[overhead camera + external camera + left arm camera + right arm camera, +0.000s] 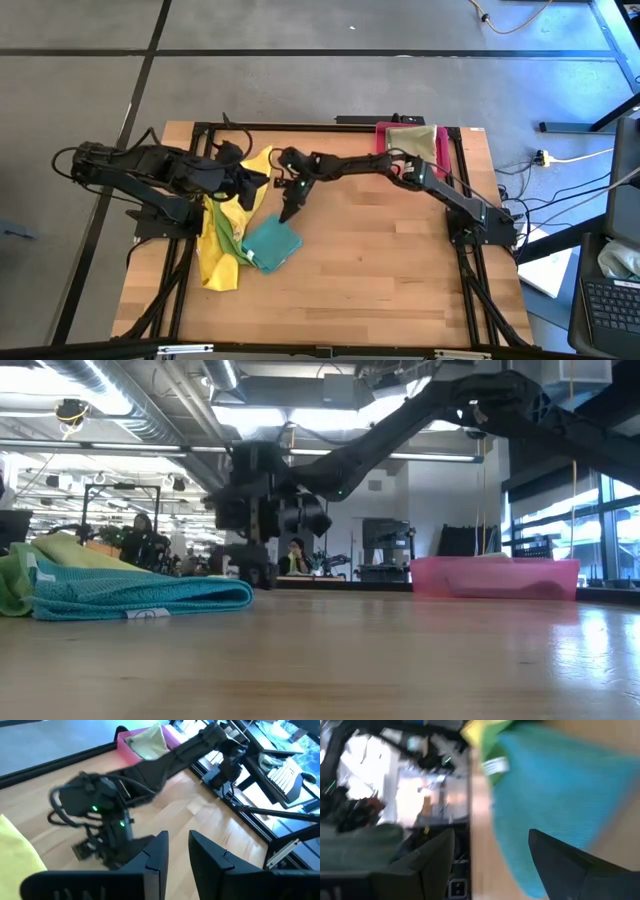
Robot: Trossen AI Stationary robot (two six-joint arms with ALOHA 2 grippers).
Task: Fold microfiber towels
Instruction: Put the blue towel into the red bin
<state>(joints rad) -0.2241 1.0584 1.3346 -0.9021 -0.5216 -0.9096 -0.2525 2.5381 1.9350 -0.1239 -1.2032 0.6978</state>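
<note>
A folded teal towel (271,243) lies flat on the wooden table, partly over a bright green towel (230,238) and a crumpled yellow towel (222,250) at the left. My right gripper (290,212) reaches across from the right and stands open just beyond the teal towel's far edge (555,785), low over the table, touching nothing I can see. My left gripper (262,180) hovers above the yellow towel's far end; its fingers (177,852) stand a little apart with nothing between them. A pale olive towel (415,140) lies in the pink tray (384,135).
The pink tray (495,577) stands at the table's far right corner. Bare wood runs from the table's middle to its near and right edges. A black frame runs around the table. The right arm's long forearm (165,760) crosses the far half of the table.
</note>
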